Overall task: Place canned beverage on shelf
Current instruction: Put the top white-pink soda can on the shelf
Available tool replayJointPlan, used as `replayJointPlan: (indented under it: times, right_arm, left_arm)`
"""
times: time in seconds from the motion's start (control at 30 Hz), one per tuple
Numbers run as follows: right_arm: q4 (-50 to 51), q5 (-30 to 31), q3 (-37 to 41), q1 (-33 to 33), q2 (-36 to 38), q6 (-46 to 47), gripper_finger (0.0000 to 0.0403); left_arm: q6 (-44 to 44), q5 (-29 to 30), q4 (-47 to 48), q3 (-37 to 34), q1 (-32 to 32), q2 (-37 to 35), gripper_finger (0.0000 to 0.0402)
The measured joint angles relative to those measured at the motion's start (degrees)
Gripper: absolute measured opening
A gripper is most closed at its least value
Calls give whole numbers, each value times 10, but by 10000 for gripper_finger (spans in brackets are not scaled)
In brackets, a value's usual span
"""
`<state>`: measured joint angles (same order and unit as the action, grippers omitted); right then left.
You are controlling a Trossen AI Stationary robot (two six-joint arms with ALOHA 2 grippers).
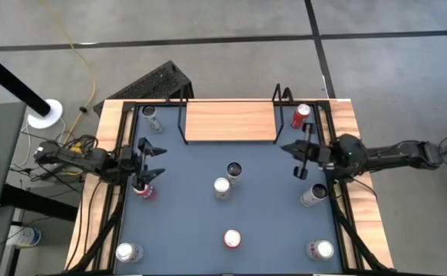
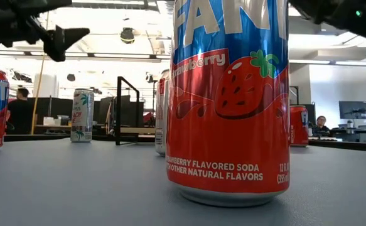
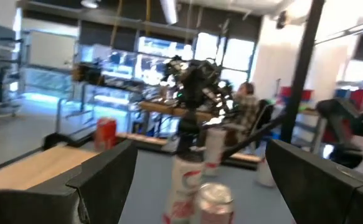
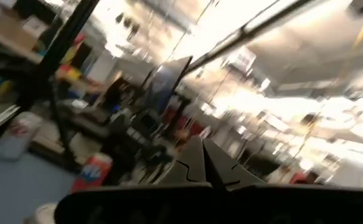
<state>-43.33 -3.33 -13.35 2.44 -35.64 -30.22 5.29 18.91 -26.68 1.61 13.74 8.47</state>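
Light-wood shelf, flat rectangular board on thin black wire frame, sits at far edge of the dark matte table, mid-width; nothing on the board. Aluminium cans, all cylinders w/ shiny tops, stand scattered: red can just right of shelf, silver can at far left corner, two near centre, one red-topped can near front centre, one at each front corner.

Left gripper hangs over table's left side w/ fingers spread wide, pointing nearly sideways well above a red can; pads don't touch it. Right gripper at right side, fingers pinched together, holding nothing, w/ a silver can near it.

Wood rim strips flank the mat both sides. Open mat between centre cans and shelf front.
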Motion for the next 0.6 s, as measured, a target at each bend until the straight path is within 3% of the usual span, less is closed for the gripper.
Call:
replayJointPlan:
  times: [0.17, 0.33, 0.6]
  right_arm:
    - [132, 1, -98, -29, -85, 2, 11]
    - [245, 7, -166, -65, -147, 2, 44]
    - [380, 34, -180, -121, -130, 49, 99]
  left_arm:
    - [-36, 10, -77, 12, 0, 110, 345]
    - [-80, 10, -76, 98, 0, 232, 345]
    - [-148, 41, 5, 279, 0, 430, 345]
